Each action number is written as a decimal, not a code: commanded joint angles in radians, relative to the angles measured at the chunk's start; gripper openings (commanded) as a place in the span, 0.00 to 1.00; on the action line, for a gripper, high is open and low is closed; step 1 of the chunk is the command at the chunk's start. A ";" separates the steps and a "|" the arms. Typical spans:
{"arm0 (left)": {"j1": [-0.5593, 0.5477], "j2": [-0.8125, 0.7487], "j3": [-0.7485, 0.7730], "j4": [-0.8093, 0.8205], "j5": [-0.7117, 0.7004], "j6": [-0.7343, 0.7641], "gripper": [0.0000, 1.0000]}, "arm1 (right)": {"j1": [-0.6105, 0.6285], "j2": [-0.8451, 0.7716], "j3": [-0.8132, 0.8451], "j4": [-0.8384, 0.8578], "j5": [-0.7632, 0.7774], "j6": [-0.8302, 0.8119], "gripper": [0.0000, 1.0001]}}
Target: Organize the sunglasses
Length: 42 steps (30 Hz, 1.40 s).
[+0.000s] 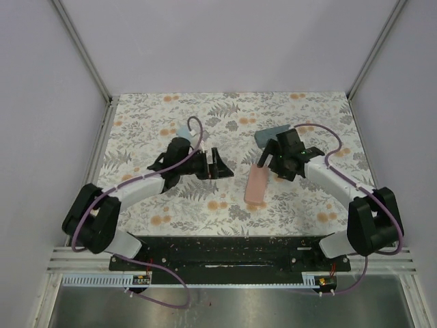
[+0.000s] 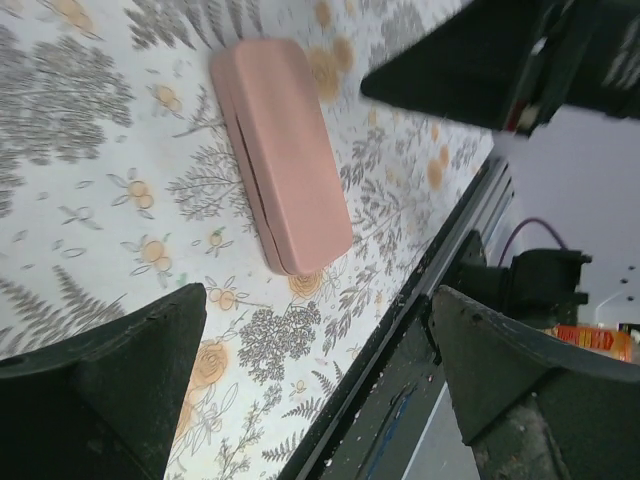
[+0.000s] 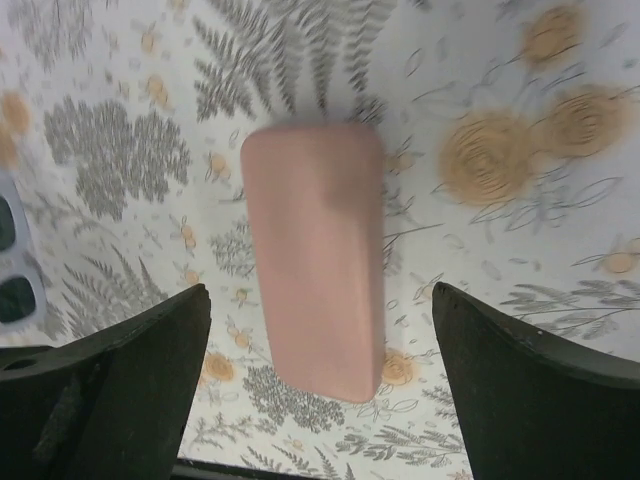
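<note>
- Closed pink case lies mid-worktop, toward the near edge.
- Left claw and right claw sit beside it, both spread apart and empty.
- White-framed sunglasses lie nearby.

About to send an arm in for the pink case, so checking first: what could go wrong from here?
1. The left gripper and right gripper both hang open near the pink case; reaching together, they could collide.
2. The case lies closed and flat, so a grab may shove it instead of gripping.
3. The whitish sunglasses lie close beside the left gripper and might get knocked.
</note>
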 commanded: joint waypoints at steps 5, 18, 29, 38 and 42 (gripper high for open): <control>0.108 -0.303 -0.200 0.137 -0.082 -0.105 0.99 | 0.194 0.173 0.153 -0.139 0.106 -0.052 0.99; 0.173 -0.401 -0.260 0.074 -0.052 -0.047 0.99 | 0.310 0.368 0.250 -0.214 0.233 -0.023 0.99; 0.223 -0.394 -0.285 0.090 0.002 -0.030 0.99 | 0.312 0.388 0.257 -0.232 0.244 -0.009 0.73; 0.229 -0.375 -0.293 0.105 0.017 -0.036 0.99 | 0.310 0.288 0.241 -0.161 0.168 -0.049 0.48; 0.249 -0.368 -0.310 0.195 0.080 -0.102 0.99 | 0.304 0.123 0.187 0.036 -0.010 -0.099 0.49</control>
